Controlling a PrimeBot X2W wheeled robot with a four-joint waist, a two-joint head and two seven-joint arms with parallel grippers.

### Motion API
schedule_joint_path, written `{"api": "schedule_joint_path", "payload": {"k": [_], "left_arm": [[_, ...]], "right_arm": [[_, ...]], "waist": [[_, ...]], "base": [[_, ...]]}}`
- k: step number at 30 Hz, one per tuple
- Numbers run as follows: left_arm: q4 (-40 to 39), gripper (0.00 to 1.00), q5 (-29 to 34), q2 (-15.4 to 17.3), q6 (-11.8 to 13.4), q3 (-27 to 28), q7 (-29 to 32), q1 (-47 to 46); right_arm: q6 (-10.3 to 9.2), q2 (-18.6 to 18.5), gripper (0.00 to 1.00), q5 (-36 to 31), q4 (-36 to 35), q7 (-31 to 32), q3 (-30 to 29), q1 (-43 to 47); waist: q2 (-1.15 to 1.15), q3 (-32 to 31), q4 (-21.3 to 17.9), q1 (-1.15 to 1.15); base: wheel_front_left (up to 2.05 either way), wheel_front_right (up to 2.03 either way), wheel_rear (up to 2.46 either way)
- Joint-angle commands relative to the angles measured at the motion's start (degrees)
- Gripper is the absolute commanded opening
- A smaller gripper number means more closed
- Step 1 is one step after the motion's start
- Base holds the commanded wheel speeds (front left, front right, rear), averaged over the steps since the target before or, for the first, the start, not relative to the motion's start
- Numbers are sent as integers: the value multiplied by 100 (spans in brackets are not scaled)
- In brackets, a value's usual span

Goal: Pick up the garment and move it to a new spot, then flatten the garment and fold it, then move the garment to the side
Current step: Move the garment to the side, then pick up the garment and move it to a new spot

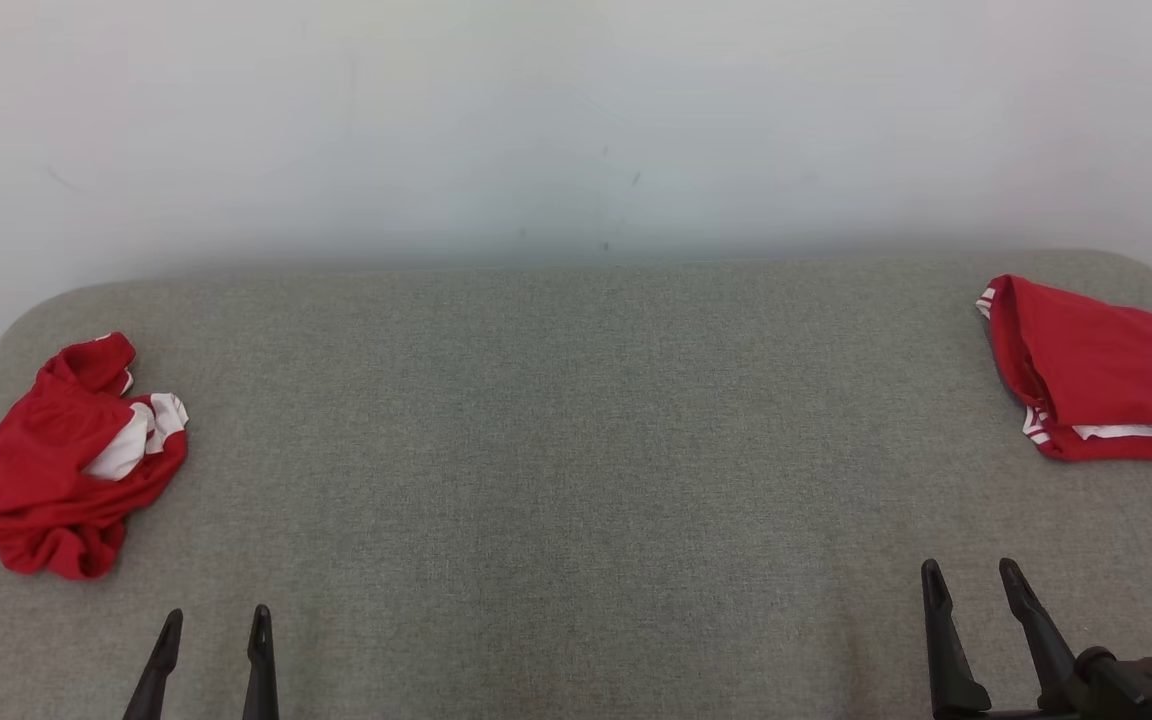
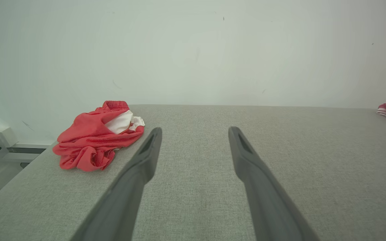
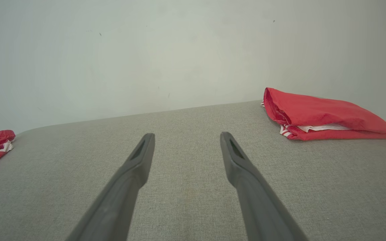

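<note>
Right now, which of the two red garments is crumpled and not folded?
The crumpled garment on the robot's left: it lies in a bunched heap with white cloth showing. The folded garment on the right lies flat in neat layers.

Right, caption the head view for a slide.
Grey table: crumpled red garment left, folded red garment right, left gripper and right gripper open.

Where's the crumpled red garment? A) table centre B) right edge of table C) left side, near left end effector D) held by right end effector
C: the crumpled garment lies on the table's left side, ahead of the open left end effector.
</note>
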Motion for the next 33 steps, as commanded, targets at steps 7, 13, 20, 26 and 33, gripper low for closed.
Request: {"api": "schedule_joint_path", "payload": {"k": [7,13,20,26,33], "left_arm": [[6,100,-22,31,38,-53,11,-18],[21,100,-47,53,86,-61,17,-36],[-10,100,-72,56,146,-84,51,-101],[-43,100,-125,88,207,-77,93,-165],[-67,100,-173,106,289,-37,110,-192]], "right_arm": [[0,15,100,25,18,-26,-15,61],[0,15,100,53,11,-32,-13,80],[0,15,100,130,48,-61,11,118],[0,14,100,184,95,-108,93,98],[0,13,100,156,138,-119,178,15]], "waist": [[0,10,24,0],[0,12,74,0],[0,13,378,0],[0,80,1011,0],[0,169,1727,0]], "base": [[0,0,0],[0,0,0],[0,0,0],[0,0,0],[0,0,0]]}}
